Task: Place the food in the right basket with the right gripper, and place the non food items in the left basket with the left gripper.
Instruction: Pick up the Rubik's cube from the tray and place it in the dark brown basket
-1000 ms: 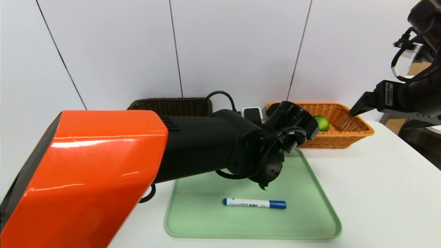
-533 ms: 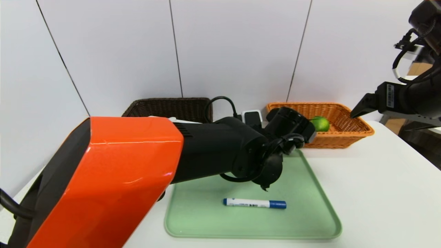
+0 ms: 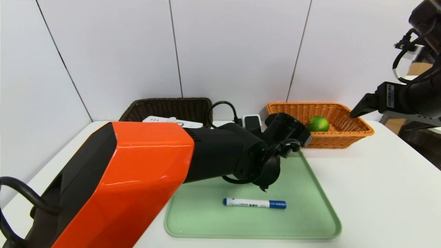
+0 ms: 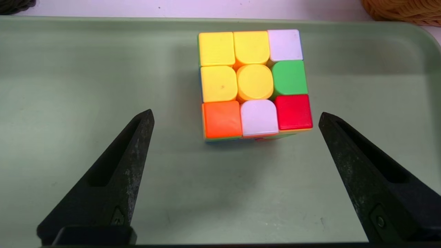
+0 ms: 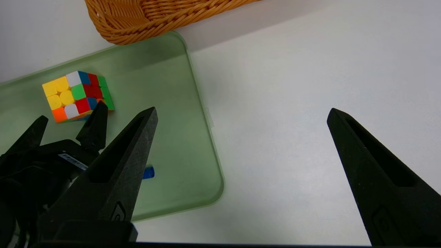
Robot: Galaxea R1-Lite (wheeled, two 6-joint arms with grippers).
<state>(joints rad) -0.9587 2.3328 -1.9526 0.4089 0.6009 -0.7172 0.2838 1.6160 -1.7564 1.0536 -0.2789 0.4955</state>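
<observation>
Behind left arm [image 3: 220,151], dark basket [image 3: 172,107].

White wall panels [image 3: 237,51], dark seams between; white surface [image 3: 375,179], faintly shadowed; brown cardboard [image 3: 394,124] at far right.

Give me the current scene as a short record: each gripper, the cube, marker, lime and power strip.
left gripper: open, above the green tray, nothing held
right gripper: open, off to the tray's right, nothing held
puzzle cube: on the tray, ahead of the left gripper's fingertips
marker: on the tray, blue cap to the right
lime: in the orange-tan basket
power strip: at the dark basket, partly hidden by the left arm
</observation>
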